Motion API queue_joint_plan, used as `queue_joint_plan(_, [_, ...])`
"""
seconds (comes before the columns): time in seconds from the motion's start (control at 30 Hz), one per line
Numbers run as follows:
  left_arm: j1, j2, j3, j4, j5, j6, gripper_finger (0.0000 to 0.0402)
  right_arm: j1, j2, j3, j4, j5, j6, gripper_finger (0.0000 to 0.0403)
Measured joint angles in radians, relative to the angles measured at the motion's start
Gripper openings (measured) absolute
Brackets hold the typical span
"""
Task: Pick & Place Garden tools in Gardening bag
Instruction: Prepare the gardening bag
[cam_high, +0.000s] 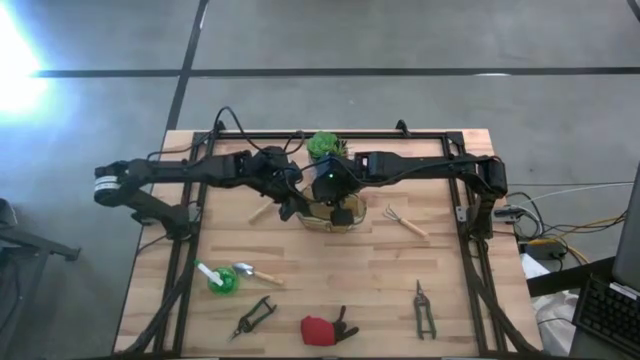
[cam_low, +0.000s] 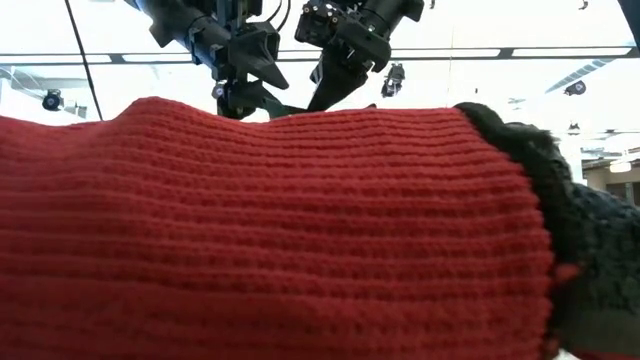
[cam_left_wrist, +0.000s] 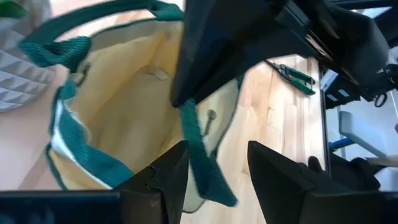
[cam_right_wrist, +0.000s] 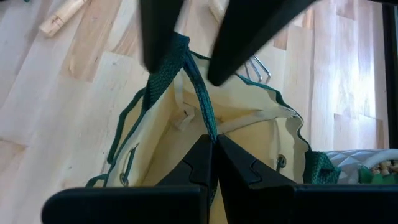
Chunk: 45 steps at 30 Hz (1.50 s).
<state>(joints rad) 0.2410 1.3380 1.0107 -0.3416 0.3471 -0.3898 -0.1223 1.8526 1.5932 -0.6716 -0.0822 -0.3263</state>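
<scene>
The tan gardening bag (cam_high: 328, 213) with dark green trim stands at the table's middle, its mouth open. My right gripper (cam_right_wrist: 213, 144) is over the bag and shut on a green loop handle. My left gripper (cam_left_wrist: 217, 180) is open beside it, its fingers on either side of the same green strap (cam_left_wrist: 202, 162); I cannot tell whether they touch it. The tools lie on the table: rake fork (cam_high: 405, 221), trowel (cam_high: 252, 272), green-and-white tool (cam_high: 216, 279), two black pruners (cam_high: 254, 316) (cam_high: 425, 310) and the red-and-black item (cam_high: 322, 328). My right gripper pinches the bag's green loop handle (cam_right_wrist: 205, 115) between its two fingertips, coming from above and pointing down into the bag's mouth. The strap runs up from the rim and looks drawn taut. The bag's body stays on the table.
A green plant in a white pot (cam_high: 325, 148) stands just behind the bag. A wooden handle (cam_high: 262, 212) lies left of the bag. The red knit item (cam_low: 280, 230) fills the low view. A black frame (cam_high: 470, 200) borders the table.
</scene>
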Motion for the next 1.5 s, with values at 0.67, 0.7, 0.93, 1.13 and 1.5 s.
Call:
queue_joint_plan(0.67, [0.091,0.024,0.0,-0.005,-0.027,0.01,0.0054,0.0,0.0,0.0,-0.002,-0.003,-0.019,0.0008])
queue_joint_plan(0.7, [0.091,0.026,0.0,-0.005,-0.009,0.003,0.0041,0.0,0.0,0.0,-0.002,-0.003,-0.019,0.0008])
queue_joint_plan(0.93, [0.085,0.027,0.0,-0.001,0.028,-0.005,0.0006,0.0,0.0,0.0,0.002,-0.003,-0.026,0.0008])
queue_joint_plan(1.13, [0.073,0.027,0.0,-0.002,0.03,-0.015,0.0003,0.0,0.0,0.0,0.005,-0.003,-0.026,0.0008])
queue_joint_plan(1.5, [0.073,0.113,0.027,-0.015,0.072,-0.067,0.0001,0.0,-0.012,0.0,0.005,-0.003,-0.026,0.0008])
